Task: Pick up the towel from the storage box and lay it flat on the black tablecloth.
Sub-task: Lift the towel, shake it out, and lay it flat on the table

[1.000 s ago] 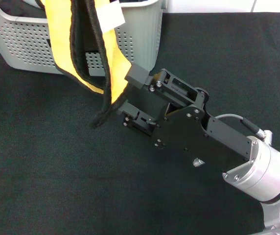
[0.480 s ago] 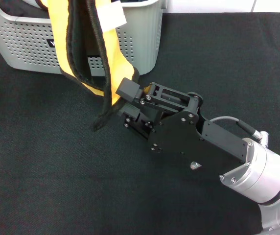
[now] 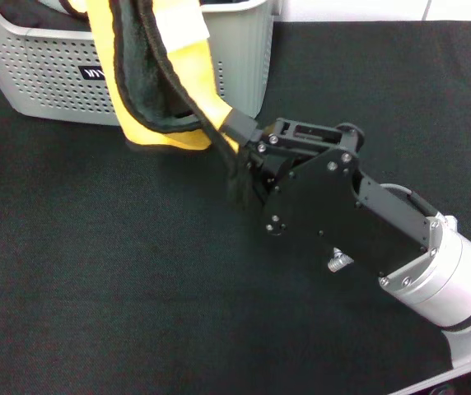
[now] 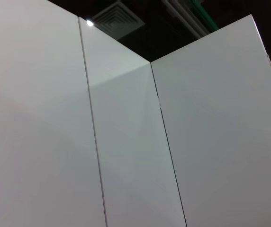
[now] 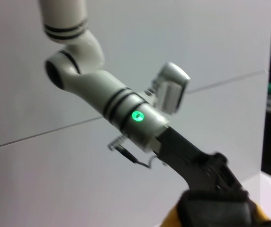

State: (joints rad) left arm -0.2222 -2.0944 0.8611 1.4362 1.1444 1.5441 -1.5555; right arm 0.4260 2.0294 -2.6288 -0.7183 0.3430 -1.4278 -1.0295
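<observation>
The towel hangs down in front of the storage box, folded lengthwise with its yellow face outward, its dark face inside and a white tag near the top. My right gripper is closing on the towel's lower black-edged corner, just above the black tablecloth. The towel's top runs out of the head view. In the right wrist view my left gripper is raised high and holds the top of the towel. The left wrist view shows only white wall panels and a dark ceiling.
The storage box stands at the far left of the tablecloth, its black label facing me, with dark cloth inside. Open tablecloth lies on the near left and far right. My right arm crosses the near right corner.
My right gripper moved slightly and is closing on the towel's hanging corner. The towel's lower end is now drawn toward the right instead of dangling straight down.
</observation>
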